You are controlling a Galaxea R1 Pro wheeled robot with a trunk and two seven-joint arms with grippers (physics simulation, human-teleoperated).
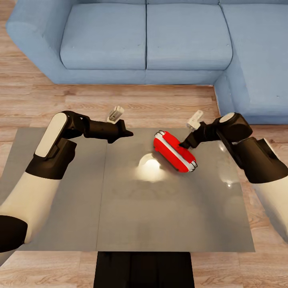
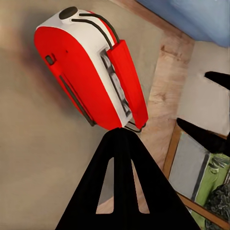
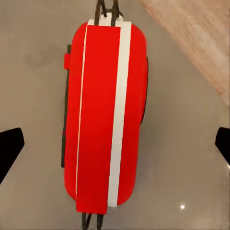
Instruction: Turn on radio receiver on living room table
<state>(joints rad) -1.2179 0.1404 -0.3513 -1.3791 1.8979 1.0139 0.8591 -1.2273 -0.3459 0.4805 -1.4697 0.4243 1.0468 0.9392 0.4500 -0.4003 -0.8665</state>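
Note:
The red radio receiver (image 1: 175,151) with white trim lies diagonally on the glossy grey table (image 1: 120,208), right of centre near the far edge. My right gripper (image 1: 186,143) is over the radio's middle. In the right wrist view it stands open (image 3: 120,139), its fingertips (image 3: 12,146) spread wide to either side of the radio's long red body (image 3: 105,115). My left gripper (image 1: 127,134) hovers to the radio's left, apart from it. In the left wrist view its fingers meet in a shut point (image 2: 120,132) just short of the radio (image 2: 86,72), whose wire handle with red bar (image 2: 127,81) faces that camera.
A blue L-shaped sofa (image 1: 144,40) runs along the far side and wraps round the right (image 1: 256,80). Light wood floor (image 1: 160,104) separates it from the table. A bright lamp reflection (image 1: 150,166) sits on the tabletop beside the radio. My dark base (image 1: 144,270) stands against the near table edge.

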